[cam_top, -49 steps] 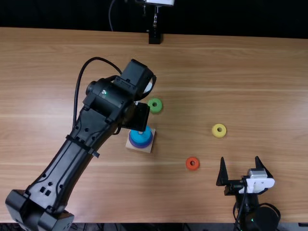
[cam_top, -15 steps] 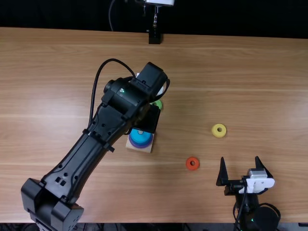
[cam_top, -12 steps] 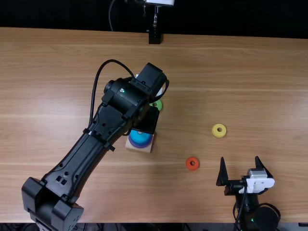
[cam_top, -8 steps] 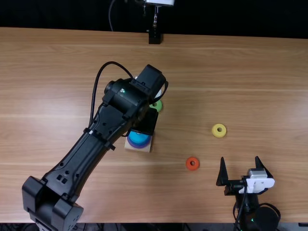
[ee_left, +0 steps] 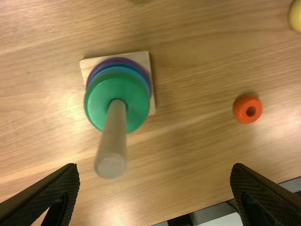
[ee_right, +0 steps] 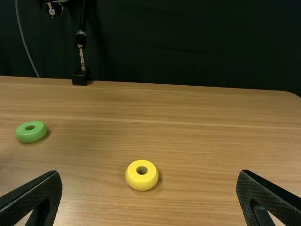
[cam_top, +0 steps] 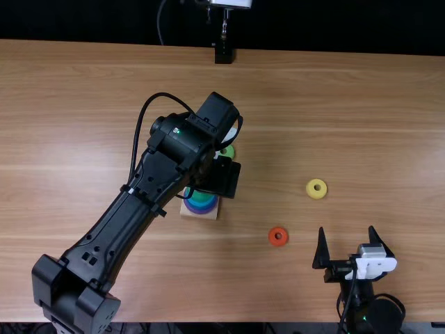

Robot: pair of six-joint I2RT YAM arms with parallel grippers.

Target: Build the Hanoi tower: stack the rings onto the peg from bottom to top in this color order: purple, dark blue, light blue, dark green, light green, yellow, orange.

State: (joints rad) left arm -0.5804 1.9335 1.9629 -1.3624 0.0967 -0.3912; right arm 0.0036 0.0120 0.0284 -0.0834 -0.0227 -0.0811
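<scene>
Light brown grained wood surfaced the table. The left gripper, fingers apart, stood over the square wooden base. Its wrist view revealed the cylindrical peg through the smooth dark green ring, hidden centrally in the top view. Beyond lay the orange ring, light green ring and yellow ring. The right gripper, spread, pointed far-edgeward.

Left arm slants from the tabletop's near-left corner, its end effector spread; right end effector gapes by the near edge.
</scene>
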